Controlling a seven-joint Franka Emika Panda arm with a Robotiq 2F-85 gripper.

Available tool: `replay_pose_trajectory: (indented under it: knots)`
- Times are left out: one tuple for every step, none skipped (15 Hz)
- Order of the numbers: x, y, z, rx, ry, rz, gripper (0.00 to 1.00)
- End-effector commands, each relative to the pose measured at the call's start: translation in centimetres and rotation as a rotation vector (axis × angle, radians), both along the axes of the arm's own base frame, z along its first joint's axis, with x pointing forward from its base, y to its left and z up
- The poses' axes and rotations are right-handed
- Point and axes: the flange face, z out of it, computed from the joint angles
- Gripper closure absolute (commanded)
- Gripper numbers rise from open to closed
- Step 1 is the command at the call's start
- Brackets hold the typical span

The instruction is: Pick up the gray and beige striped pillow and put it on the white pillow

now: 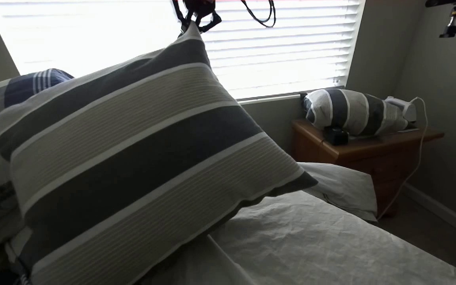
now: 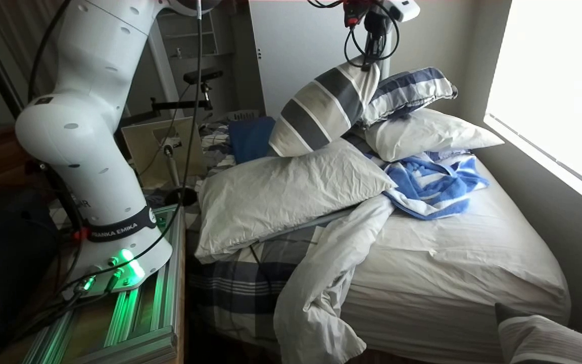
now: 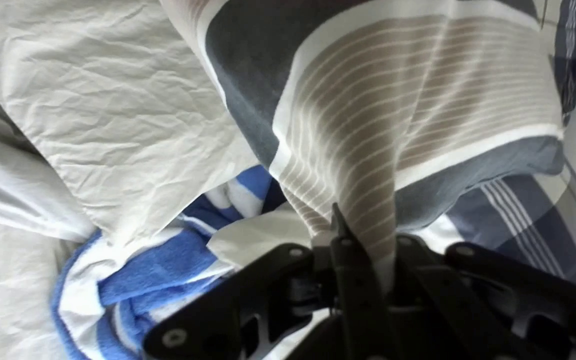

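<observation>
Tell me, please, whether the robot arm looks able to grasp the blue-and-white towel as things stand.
Probably not: its fingers are shut on a corner of the gray and beige striped pillow. Were they free, it likely could, since much of the towel lies uncovered on the bed.

Towel (image 2: 435,188) beside pillow (image 2: 293,192) on bed (image 2: 447,253)

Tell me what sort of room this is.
Most likely a bedroom: it has a sheet-covered bed, what looks like a wooden nightstand near it, and window blinds.
</observation>
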Motion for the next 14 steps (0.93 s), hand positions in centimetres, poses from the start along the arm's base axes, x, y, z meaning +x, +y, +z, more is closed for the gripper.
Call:
replay_pose_trajectory:
  knots:
    - [1.1,-6.2,2.5,-0.02,-0.016,-0.188,0.98]
    - [1.2,-7.3,2.2,-0.036,-0.008,-0.231,0.98]
    - [1.5,-8.2,1.6,-0.046,0.002,-0.274,0.98]
    - [1.9,-8.6,0.8,-0.062,0.008,-0.299,0.98]
    - [2.2,-8.7,0.1,-0.069,0.012,-0.313,0.98]
    - [2.6,-8.5,-0.6,-0.07,0.018,-0.33,0.87]
    - [2.8,-7.9,-1.4,-0.081,0.011,-0.327,0.67]
    - [3.1,-7.3,-1.7,-0.084,-0.015,-0.332,0.61]
    - [3.5,-7.0,-1.4,-0.069,-0.062,-0.34,0.54]
    - [3.8,-6.8,-0.5,-0.047,-0.133,-0.357,0.48]
    - [4.0,-6.6,0.3,-0.049,-0.19,-0.376,0.4]
    - [4.0,-6.3,1.6,-0.05,-0.251,-0.391,0.34]
    - [3.9,-5.9,2.7,-0.045,-0.31,-0.407,0.27]
    - [3.5,-5.3,3.6,-0.049,-0.339,-0.409,0.19]
